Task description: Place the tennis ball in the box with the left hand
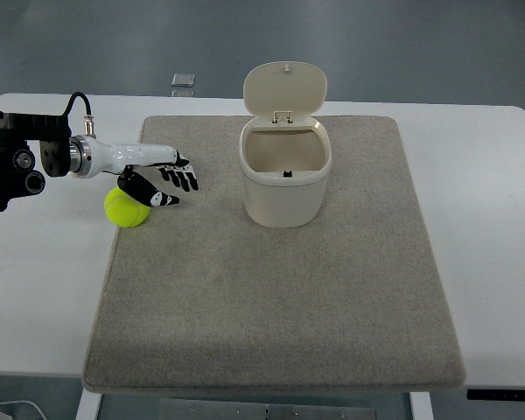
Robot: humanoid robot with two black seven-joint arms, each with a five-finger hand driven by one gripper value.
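Left hand point(162, 182), fingers spread and holding nothing, hovers beside the yellow-green felt tennis ball point(126, 208), apparently positioned for grasping; cream plastic box point(285, 179) stands lid-open, ready.

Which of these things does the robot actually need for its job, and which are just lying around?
Needed:
- tennis ball
- box, lid up
- left hand, beside the ball

Lying about:
- grey mat
- white table
- small grey object beyond the table
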